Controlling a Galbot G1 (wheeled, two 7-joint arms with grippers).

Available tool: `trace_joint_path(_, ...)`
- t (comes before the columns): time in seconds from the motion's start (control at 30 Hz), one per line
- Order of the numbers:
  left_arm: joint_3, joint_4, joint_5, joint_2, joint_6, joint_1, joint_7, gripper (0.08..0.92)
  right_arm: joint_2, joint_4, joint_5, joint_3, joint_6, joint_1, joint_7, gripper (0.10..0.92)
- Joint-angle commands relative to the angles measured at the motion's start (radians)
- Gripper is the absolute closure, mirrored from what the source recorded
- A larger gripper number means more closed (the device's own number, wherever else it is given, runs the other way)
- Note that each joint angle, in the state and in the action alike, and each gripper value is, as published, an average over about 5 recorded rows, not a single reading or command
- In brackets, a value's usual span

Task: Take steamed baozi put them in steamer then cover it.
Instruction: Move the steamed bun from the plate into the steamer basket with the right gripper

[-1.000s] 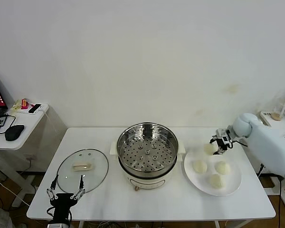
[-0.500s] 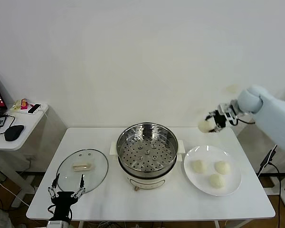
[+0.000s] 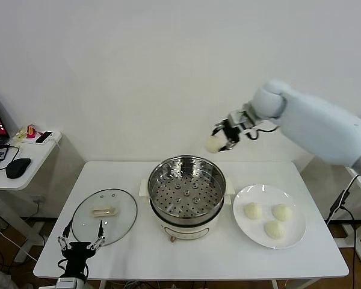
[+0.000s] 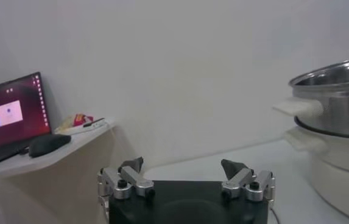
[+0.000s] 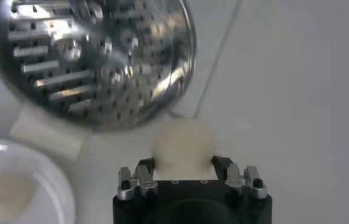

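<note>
Right gripper [image 3: 221, 139] is clamped on one steamed baozi [image 3: 213, 144], the bun squeezed between its two jaws and carried high in the air, as its wrist view confirms with the pale dough [image 5: 182, 141] bulging out ahead of the fingers. Below that bun and a little nearer the robot lies the steamer [image 3: 187, 185], its perforated tray bare and its mouth facing straight up; the bun hangs over the far rim rather than over the middle, so the coming move looks like a short pull inward and then a descent. Being round, neither bun nor pot has a long axis to line up. To the gripper's right and lower down, the white plate [image 3: 296, 236] holds the other three buns. Farthest from it, across the pot on the left, the cover [image 3: 104, 215] lies flat on the table, with the left gripper [image 3: 79, 243] parked just before it, jaws spread and empty, the nearer arm for the lid.
</note>
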Motion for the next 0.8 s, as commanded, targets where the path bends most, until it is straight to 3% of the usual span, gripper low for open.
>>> trace_joint_path(0.03,-0.001,0.001,-0.003,-0.001,0.000,0.000,0.000,0.177,0.110,0.025,-0.039,-0.102,0.071,0.030,0.034,0.412)
trace_joint_path(0.4,-0.008,0.007,-0.003,-0.015,-0.004,-0.002,-0.001,0.177,0.176,-0.081,-0.259,-0.108,0.272,-0.078,0.102,0.414)
trace_joint_path(0.8,-0.021,0.015,-0.012,-0.005,-0.006,-0.008,-0.001,0.177,0.238,-0.203,-0.416,-0.068,0.361,-0.135,0.160,0.407)
